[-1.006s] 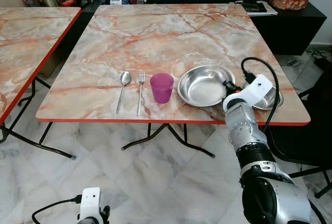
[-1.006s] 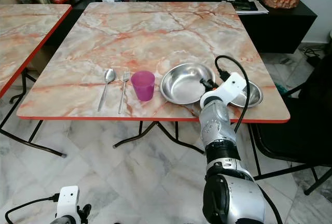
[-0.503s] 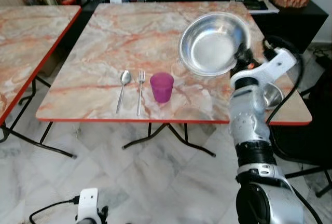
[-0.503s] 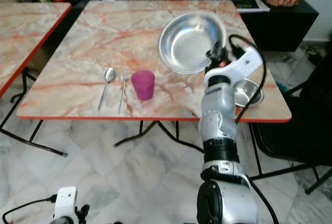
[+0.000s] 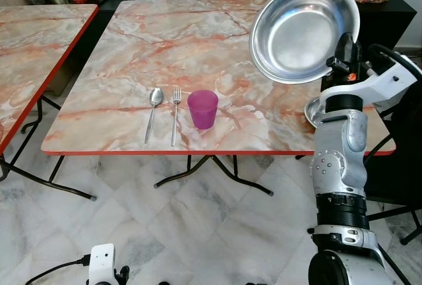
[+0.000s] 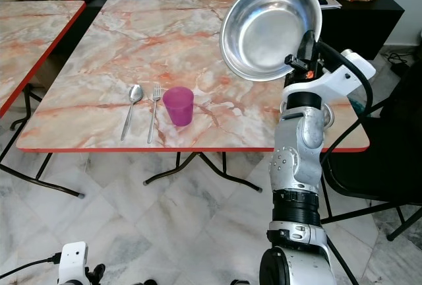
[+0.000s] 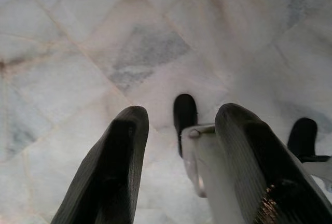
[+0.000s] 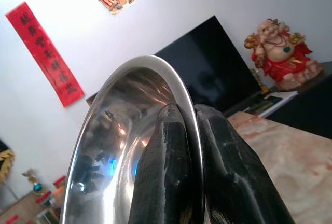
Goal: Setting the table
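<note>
Right gripper (image 8: 189,146) pinches the rim of a large steel bowl (image 5: 300,28), held tilted in the air above the table's right side.

The two black fingers (image 8: 166,172) press together on the bowl's edge, one inside and one outside; the bowl is shiny, round, shallow and holds nothing, its open face turned toward the camera. Below it, a smaller steel bowl (image 5: 312,110) sits near the right edge of the marble-patterned table (image 5: 198,41), mostly hidden behind the arm, so its contents cannot be made out. A purple cup (image 5: 202,109) stands upright near the front edge, with a fork (image 5: 175,115) just beside it and a spoon (image 5: 152,112) beyond that. The left gripper (image 7: 179,146) hangs idle above the tiled floor (image 7: 129,53), its fingers spread apart.
</note>
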### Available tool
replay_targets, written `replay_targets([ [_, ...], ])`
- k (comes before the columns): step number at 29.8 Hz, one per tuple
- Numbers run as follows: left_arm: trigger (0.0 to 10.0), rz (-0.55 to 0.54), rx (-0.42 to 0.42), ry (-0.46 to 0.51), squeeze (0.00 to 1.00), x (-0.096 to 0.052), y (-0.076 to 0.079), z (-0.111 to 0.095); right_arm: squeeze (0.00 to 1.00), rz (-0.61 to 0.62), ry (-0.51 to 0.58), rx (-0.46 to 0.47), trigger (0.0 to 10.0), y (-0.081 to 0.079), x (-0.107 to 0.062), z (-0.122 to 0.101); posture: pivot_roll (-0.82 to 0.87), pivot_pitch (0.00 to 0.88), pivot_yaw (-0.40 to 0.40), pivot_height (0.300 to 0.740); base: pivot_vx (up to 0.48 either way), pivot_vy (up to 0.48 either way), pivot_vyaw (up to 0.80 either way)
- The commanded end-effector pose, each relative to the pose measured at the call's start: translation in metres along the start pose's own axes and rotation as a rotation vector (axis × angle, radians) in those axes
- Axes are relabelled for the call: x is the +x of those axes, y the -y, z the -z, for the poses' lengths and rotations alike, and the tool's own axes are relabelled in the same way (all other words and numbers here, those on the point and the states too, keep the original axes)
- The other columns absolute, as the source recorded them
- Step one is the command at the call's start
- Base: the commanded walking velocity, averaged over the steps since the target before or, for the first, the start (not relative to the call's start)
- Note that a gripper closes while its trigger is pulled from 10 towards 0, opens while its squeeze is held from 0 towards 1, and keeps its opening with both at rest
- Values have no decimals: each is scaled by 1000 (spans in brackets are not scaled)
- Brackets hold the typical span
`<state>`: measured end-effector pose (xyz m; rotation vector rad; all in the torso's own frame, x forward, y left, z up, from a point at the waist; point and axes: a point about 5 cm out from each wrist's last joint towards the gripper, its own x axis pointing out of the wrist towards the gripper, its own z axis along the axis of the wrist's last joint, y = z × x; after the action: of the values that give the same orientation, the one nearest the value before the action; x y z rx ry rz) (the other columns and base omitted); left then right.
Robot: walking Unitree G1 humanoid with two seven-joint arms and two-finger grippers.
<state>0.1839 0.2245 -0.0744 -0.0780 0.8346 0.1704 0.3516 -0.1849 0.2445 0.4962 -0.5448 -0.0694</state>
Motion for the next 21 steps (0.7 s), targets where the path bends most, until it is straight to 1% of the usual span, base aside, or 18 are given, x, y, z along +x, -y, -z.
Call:
replay_targets([
  [1, 10000, -11, -4, -37, 0, -2, 1, 10, 0, -23, 13, -20, 10000, -6, -1, -3, -61, 150, 30, 740, 0, 480, 0],
  [2, 10000, -8, -5, -42, 0, -1, 7, 11, 0, -34, 6, -34, 10000, -8, -2, -2, -60, 144, 30, 740, 0, 480, 0],
  [5, 10000, -6, -5, -45, 0, -2, 10, 12, 0, -43, -2, -49, 10000, -10, -2, -1, -60, 140, 31, 740, 0, 480, 0],
  [8, 10000, -8, -4, -46, 0, -1, 7, 10, 0, -50, -6, -64, 10000, -12, -4, 0, -61, 125, 35, 740, 0, 480, 0],
  [13, 10000, -8, -6, -35, 0, 1, 3, 3, 0, -59, 13, -75, 10000, -14, -3, -5, -71, 108, 35, 740, 0, 480, 0],
  [21, 10000, -8, -7, -27, 0, 1, 0, 1, 0, -76, 19, -80, 10000, -19, -2, -7, -78, 96, 33, 740, 0, 480, 0],
])
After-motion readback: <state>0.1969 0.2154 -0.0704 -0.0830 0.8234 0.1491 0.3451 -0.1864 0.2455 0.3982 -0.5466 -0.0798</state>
